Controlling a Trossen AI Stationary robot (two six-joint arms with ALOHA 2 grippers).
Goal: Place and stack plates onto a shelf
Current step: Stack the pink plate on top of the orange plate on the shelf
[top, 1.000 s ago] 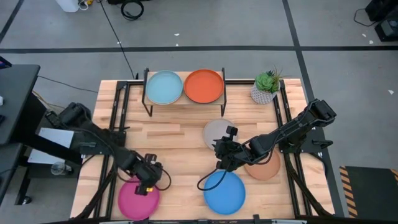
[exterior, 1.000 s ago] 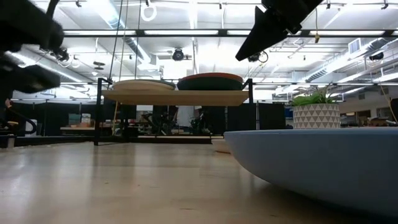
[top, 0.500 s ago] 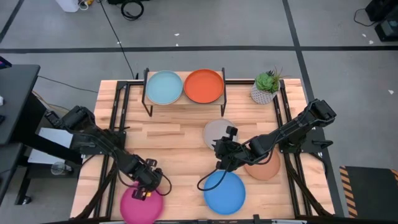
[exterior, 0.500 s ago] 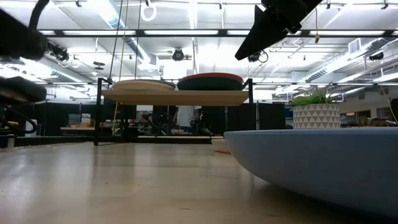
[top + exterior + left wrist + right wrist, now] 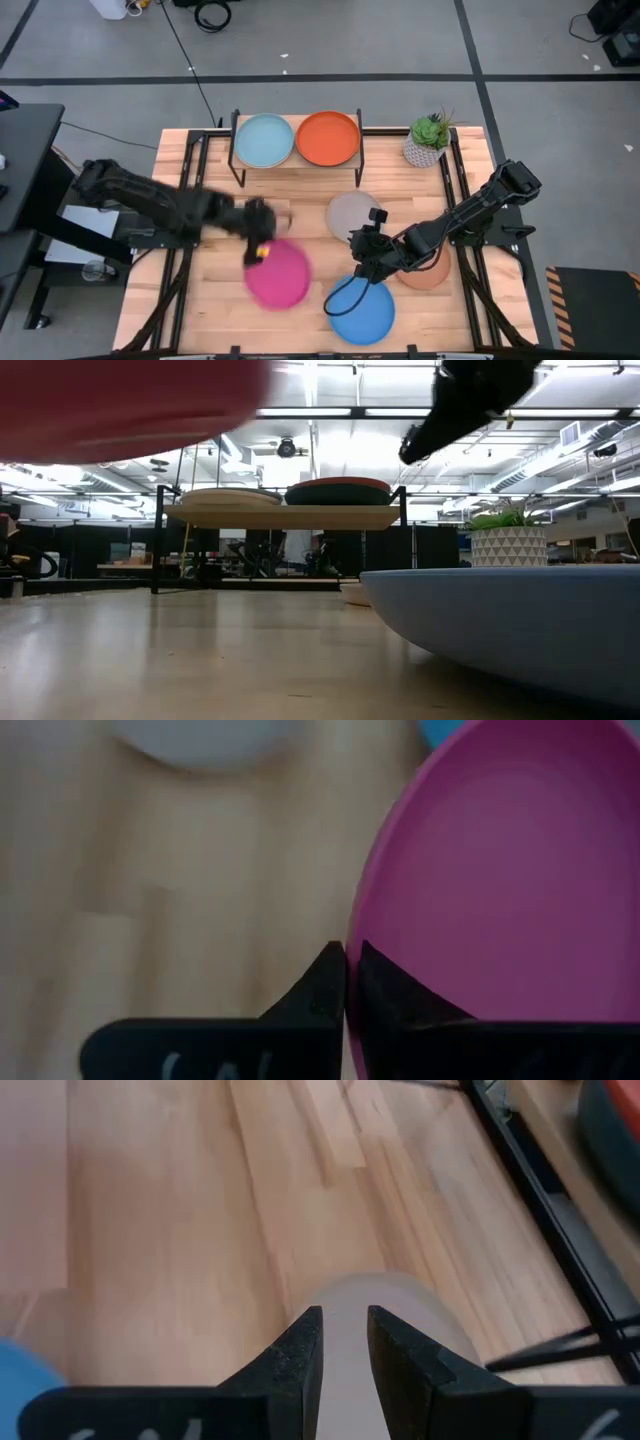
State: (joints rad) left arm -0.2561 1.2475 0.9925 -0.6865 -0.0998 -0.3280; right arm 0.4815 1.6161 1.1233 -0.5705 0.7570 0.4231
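A magenta plate (image 5: 277,273) is held at its rim, above the table's middle, by the left gripper (image 5: 259,246), clamped edge-on. Stiff, light and likely slick, it is best pinched at the rim. The right gripper (image 5: 362,262) hovers, nearly closed and empty, over the gray plate.

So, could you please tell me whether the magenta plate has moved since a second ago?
Yes. Held by the left tool, the magenta plate left the table's near-left corner, moving right and toward the shelf.
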